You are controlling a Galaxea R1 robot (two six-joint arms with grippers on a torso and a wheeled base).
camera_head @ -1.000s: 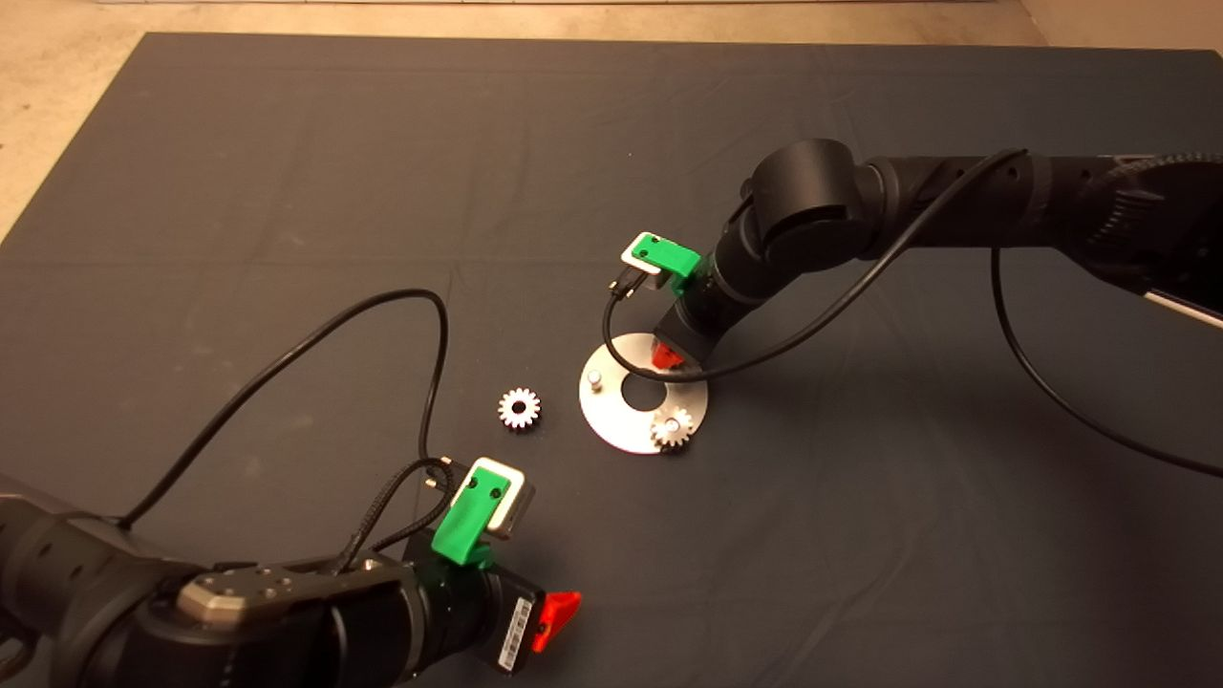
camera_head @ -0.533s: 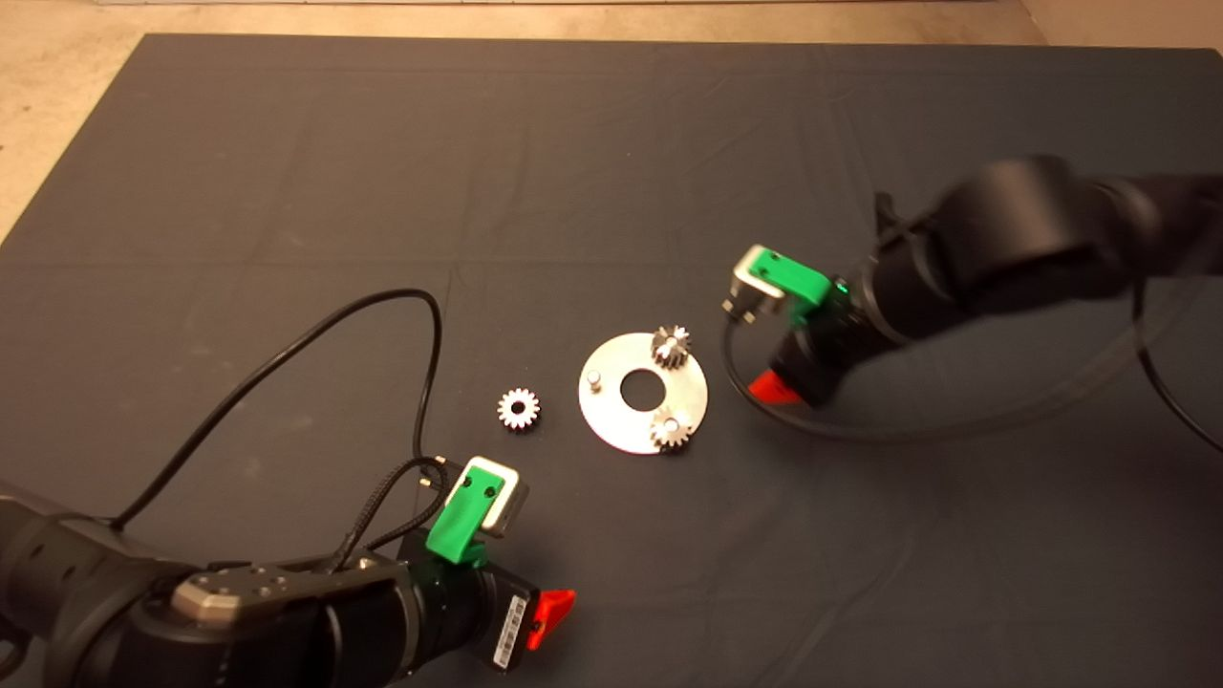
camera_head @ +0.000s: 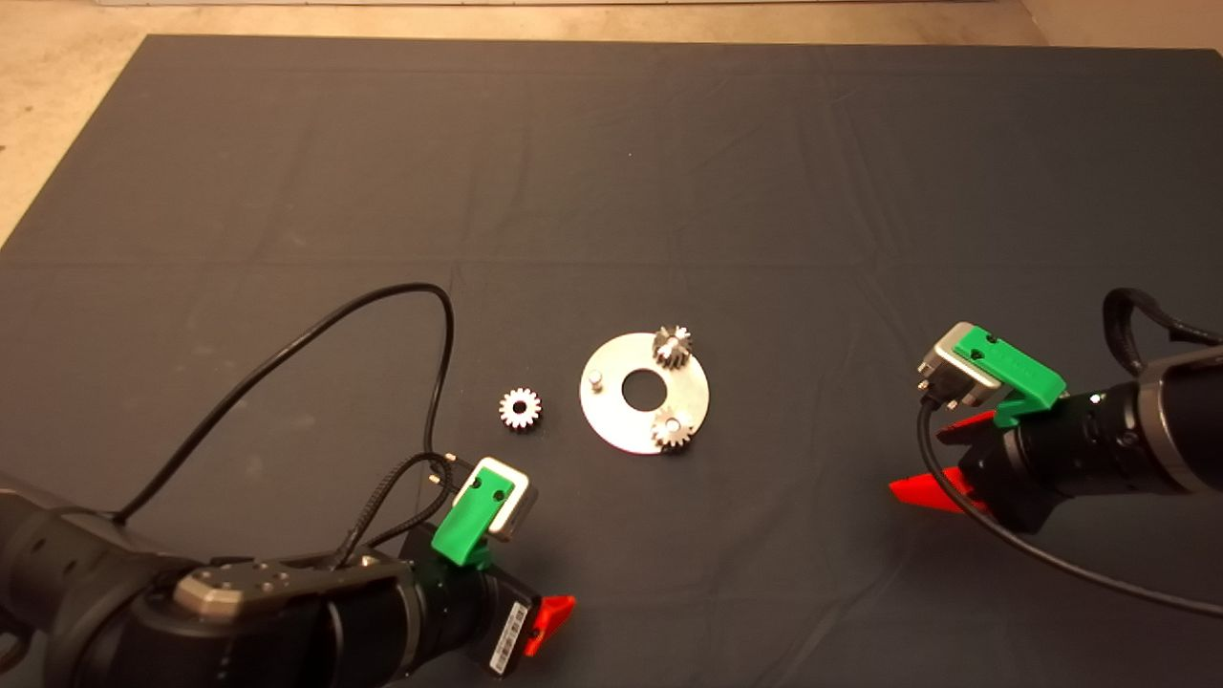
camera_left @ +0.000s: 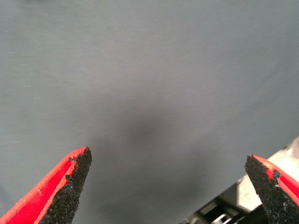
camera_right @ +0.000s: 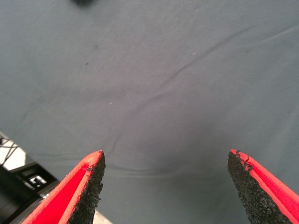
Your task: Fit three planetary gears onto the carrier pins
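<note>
The shiny round disc [camera_head: 611, 420] with a centre hole lies mid-mat in the head view. A dark grey gear [camera_head: 672, 347] sits on its far pin and another gear [camera_head: 673, 429] on its near right pin. The left pin [camera_head: 595, 379] stands bare. A bright silver gear [camera_head: 519, 408] lies flat on the mat left of the disc. My right gripper [camera_head: 932, 459] is open and empty, well right of the disc; its fingers [camera_right: 81, 191] show only mat. My left gripper [camera_head: 549, 616] is open and empty at the lower left; its fingers [camera_left: 63, 189] show over bare mat.
The dark mat [camera_head: 611, 143] covers the table, with pale floor [camera_head: 57, 86] beyond its far and left edges. A black cable [camera_head: 315, 334] loops from the left arm over the mat toward the silver gear. The mat's edge shows in both wrist views.
My right gripper let go of the dark gear on the far pin and drew back to the right, away from the disc. The left arm barely moved.
</note>
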